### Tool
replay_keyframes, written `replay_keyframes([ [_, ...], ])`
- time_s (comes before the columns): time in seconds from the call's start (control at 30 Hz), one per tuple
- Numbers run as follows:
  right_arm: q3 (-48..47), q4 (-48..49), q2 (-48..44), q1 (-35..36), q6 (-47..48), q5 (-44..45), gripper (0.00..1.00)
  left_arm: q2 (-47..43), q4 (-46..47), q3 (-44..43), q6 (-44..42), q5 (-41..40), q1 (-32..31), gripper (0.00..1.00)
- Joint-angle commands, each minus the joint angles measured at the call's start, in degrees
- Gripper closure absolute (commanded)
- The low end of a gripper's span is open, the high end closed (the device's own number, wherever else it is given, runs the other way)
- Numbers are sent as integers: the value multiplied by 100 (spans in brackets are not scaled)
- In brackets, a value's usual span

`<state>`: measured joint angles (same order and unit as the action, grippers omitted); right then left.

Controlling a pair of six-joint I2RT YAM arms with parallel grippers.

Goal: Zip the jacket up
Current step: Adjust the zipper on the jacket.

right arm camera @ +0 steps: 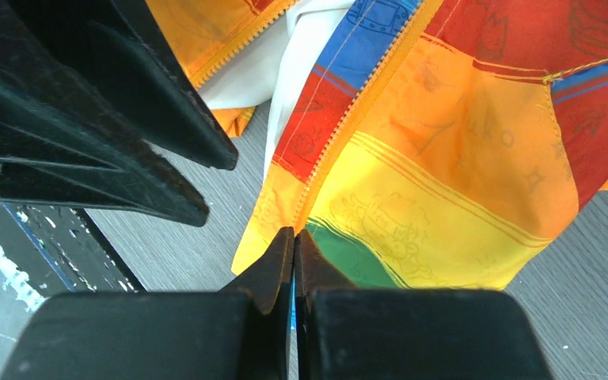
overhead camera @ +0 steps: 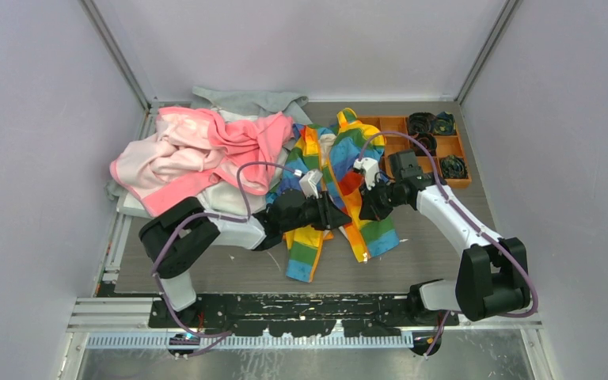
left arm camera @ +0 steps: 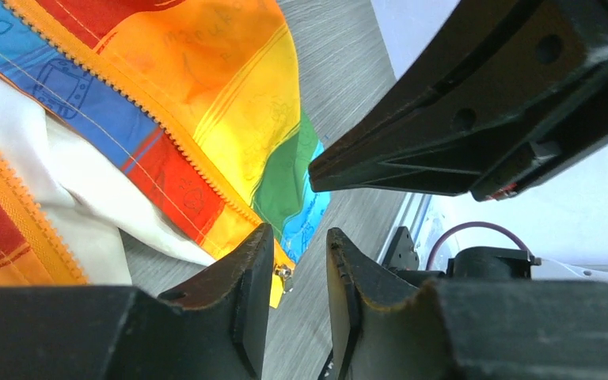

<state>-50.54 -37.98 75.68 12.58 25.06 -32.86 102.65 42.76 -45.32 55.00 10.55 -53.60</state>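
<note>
The rainbow-striped jacket (overhead camera: 347,158) lies open in the middle of the table, its cream lining showing. My left gripper (overhead camera: 330,212) is open and empty low over the jacket's lower front. In the left wrist view (left arm camera: 301,237) its jaws stand beside the bottom end of the orange zipper (left arm camera: 176,136), where a small metal piece (left arm camera: 286,274) shows. My right gripper (overhead camera: 362,207) is shut and empty above the jacket's lower front. In the right wrist view (right arm camera: 293,234) a sliver of blue fabric shows through the gap between the jaws, right under the zipper edge (right arm camera: 356,115).
A pink garment (overhead camera: 198,150) is piled at the back left over a grey garment (overhead camera: 245,101). An orange tray (overhead camera: 396,125) with dark round objects stands at the back right. The two grippers are close together.
</note>
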Motion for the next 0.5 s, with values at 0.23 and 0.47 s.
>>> replay_keyframes([
  [0.23, -429, -361, 48, -32, 126, -85, 80, -989, -970, 97, -460, -735, -326, 63],
  [0.47, -261, -47, 423, 402, 9, 605, 70, -2065, -2373, 198, -1068, -2058, -556, 62],
])
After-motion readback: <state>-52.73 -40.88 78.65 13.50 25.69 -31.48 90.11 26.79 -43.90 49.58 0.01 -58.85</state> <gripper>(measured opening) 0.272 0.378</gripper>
